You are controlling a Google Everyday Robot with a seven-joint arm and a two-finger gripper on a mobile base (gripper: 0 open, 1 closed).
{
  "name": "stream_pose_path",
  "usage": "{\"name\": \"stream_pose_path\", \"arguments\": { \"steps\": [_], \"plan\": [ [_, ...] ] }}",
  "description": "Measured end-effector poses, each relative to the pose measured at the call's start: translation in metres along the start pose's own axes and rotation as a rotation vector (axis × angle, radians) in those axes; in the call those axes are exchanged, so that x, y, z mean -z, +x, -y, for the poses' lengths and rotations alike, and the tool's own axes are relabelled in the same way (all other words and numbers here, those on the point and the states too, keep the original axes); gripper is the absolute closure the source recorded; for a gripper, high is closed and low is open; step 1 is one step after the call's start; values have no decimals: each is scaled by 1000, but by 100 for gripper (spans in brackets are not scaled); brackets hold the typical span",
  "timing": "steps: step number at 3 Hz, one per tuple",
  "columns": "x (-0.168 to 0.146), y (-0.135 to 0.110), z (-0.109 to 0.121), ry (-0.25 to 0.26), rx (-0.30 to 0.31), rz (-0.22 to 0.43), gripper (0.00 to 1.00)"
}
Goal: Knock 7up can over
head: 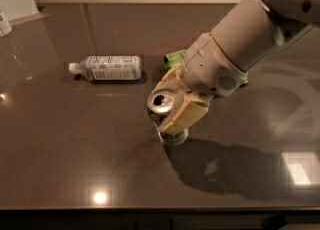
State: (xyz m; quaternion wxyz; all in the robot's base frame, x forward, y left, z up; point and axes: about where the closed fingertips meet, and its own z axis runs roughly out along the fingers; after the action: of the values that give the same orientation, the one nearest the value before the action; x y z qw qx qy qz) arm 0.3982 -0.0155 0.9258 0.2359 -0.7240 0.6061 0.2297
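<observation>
The 7up can [165,105], silver with its pull-tab top facing up and left, is near the front middle of the dark table [60,144]. It leans to the left, its base just off the table. My gripper [163,110] comes in from the upper right on the big white arm and is shut on the can. One cream finger [184,117] lies across the can's near side and hides most of its printed side. The other finger [169,80] is behind the can.
A clear plastic bottle [107,67] with a white label lies on its side at the back left. A green snack bag [173,57] lies behind the gripper, mostly hidden by the arm. A white container [4,23] stands at the far left edge. The table's front edge runs along the bottom.
</observation>
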Motion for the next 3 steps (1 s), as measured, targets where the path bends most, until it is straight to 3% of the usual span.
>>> {"name": "stream_pose_path", "arguments": {
  "steps": [1, 3],
  "plan": [
    [9, 2, 16, 56, 7, -155, 100],
    [0, 21, 32, 56, 61, -413, 100]
  ]
}}
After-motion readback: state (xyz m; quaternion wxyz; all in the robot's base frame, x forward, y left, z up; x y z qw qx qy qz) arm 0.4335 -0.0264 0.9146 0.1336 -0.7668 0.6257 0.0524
